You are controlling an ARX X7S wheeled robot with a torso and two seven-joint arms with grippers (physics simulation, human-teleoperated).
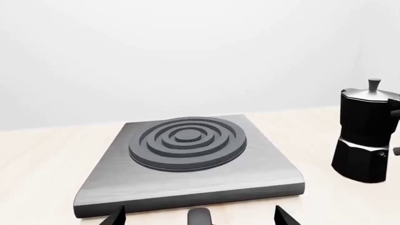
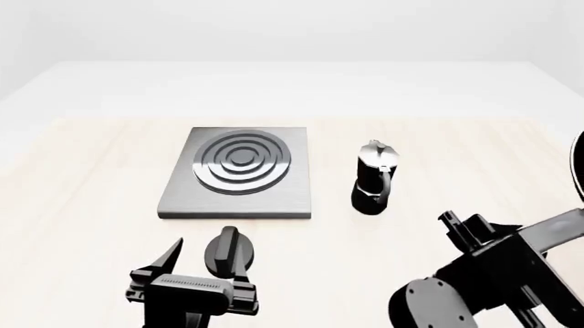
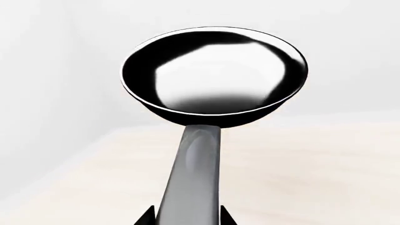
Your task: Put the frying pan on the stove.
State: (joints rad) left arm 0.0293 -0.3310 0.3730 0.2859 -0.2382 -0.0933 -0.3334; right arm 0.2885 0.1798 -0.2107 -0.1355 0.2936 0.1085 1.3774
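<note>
The frying pan [image 3: 212, 70], black with a glossy inside, is held in the air above the light wooden table. My right gripper [image 3: 185, 216] is shut on its long handle [image 3: 194, 173], one finger on each side. In the head view the right arm [image 2: 493, 273] shows, at the lower right, well right of the stove. The stove [image 2: 239, 172], a grey plate with a dark ringed burner [image 1: 187, 142], lies flat at centre left with nothing on it. My left gripper [image 2: 202, 265] hovers open just in front of the stove's near edge, its fingertips [image 1: 115, 217] spread wide.
A black-and-silver moka pot [image 2: 374, 179] stands upright just right of the stove, also in the left wrist view [image 1: 366, 136]. A small black knob [image 2: 228, 249] lies on the table between the left gripper's fingers. The wooden table [image 2: 456, 143] ends at a white back wall.
</note>
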